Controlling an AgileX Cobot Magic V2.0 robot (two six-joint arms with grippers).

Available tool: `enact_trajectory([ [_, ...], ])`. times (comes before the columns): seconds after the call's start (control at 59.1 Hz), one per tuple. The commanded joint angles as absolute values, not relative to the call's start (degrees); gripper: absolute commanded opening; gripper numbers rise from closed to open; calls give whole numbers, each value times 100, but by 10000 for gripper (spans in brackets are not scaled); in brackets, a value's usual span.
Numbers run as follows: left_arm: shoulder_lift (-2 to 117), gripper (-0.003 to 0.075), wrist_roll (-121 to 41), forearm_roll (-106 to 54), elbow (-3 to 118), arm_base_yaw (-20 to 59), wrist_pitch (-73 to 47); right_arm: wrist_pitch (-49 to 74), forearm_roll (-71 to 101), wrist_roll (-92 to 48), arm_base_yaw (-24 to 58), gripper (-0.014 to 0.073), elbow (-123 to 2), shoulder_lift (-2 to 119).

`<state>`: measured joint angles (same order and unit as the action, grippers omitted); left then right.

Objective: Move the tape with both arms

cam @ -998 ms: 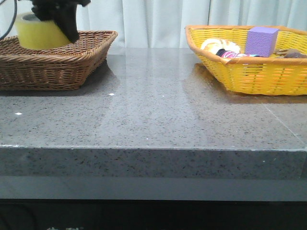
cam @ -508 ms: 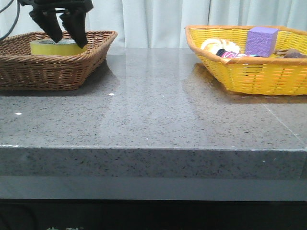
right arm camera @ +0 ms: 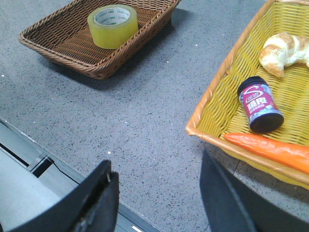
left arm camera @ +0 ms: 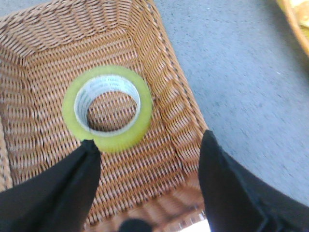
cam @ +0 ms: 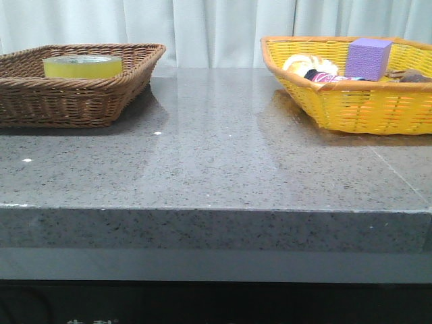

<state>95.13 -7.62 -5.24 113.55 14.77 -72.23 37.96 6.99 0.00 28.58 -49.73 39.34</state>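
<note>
One tape (cam: 82, 66), two baskets (cam: 74, 101).

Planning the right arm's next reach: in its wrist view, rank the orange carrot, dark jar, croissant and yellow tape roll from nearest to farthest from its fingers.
1. Orange carrot, at the yellow basket's near rim.
2. Dark jar with a magenta label, behind the carrot.
3. Croissant, deeper in that basket.
4. Yellow tape roll, in the brown wicker basket across the table.

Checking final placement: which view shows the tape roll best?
The left wrist view: it looks straight down on the tape, lying flat on the floor of the brown basket, the core's green print visible. The right wrist view shows it smaller, at an angle. The front view shows only its upper part above the rim.
</note>
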Motion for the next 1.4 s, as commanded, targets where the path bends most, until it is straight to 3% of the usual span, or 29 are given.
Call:
enact_trajectory([
  [0.0,8692,438,-701,-710,10910,1468,-7156,3347,655,-49,2833,414,-5107,3943],
  [0.457,6098,438,-836,-887,7076,1468,-5421,3321,655,-49,2833,414,-5107,3952],
  [0.778,4809,438,-836,-1035,5332,1468,-4435,3326,655,-49,2833,414,-5107,3957],
  [0.981,4412,436,-836,-1035,4902,1468,-3938,3368,655,-49,2833,414,-5107,3957],
  [1.083,4411,357,-836,-1035,4902,1468,-3924,3439,655,-49,2833,366,-5107,3957],
  [1.286,4411,71,-836,-1035,4902,1468,-3863,3607,655,-49,2833,55,-5107,3957],
  [1.387,4411,-19,-836,-1035,4902,1468,-3863,3603,655,-49,2833,-67,-5107,3957],
])
